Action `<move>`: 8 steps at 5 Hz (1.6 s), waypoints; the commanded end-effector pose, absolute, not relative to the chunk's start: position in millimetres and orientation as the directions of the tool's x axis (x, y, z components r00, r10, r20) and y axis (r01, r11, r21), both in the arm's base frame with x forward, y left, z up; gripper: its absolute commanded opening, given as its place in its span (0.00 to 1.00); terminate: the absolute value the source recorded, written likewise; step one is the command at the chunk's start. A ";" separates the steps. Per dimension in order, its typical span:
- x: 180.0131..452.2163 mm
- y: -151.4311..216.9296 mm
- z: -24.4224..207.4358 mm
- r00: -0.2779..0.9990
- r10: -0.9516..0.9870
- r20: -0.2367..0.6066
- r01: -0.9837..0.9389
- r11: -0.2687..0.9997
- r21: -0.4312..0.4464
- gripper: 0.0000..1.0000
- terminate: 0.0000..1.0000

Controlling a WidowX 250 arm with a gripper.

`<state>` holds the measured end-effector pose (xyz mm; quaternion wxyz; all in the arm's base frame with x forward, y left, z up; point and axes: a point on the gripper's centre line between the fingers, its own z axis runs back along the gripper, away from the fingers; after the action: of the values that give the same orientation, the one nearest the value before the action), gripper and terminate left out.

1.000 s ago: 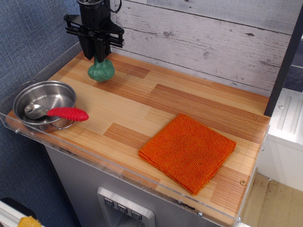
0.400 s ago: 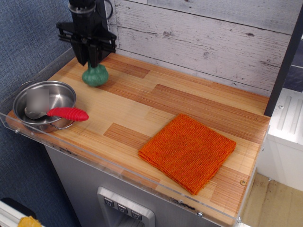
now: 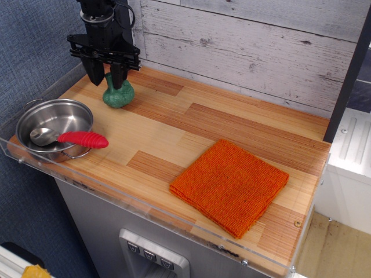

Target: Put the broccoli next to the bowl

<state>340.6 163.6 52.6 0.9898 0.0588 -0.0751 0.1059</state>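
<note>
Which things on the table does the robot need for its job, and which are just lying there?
For the job:
- broccoli, on the wood, right below the gripper
- bowl, at the table's left edge

Just lying about:
- red-handled spoon, resting in the bowl
- orange cloth, flat near the front right

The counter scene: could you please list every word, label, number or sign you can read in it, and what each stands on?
None: no legible text shows anywhere.
The three buttons on the grey panel below the counter bear marks too small to read.
The bowl, spoon, broccoli, orange cloth and gripper show no markings.
</note>
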 end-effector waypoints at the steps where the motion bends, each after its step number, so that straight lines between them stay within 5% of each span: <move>1: 331.9 166.5 94.6 0.947 0.197 0.253 -0.241 0.958 0.154 1.00 0.00; 3: 324.3 148.1 129.1 0.956 0.139 0.257 -0.190 0.964 0.184 1.00 0.00; 4: 318.7 122.2 134.3 0.981 0.059 0.184 -0.088 0.984 0.152 1.00 0.00; 6: 250.3 78.8 163.3 0.992 0.058 0.114 -0.068 0.994 0.084 1.00 0.00; 8: 178.3 72.2 160.2 0.972 0.230 0.055 -0.235 0.960 0.152 1.00 0.00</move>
<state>179.7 74.7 150.3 0.9900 0.0736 -0.0089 0.1200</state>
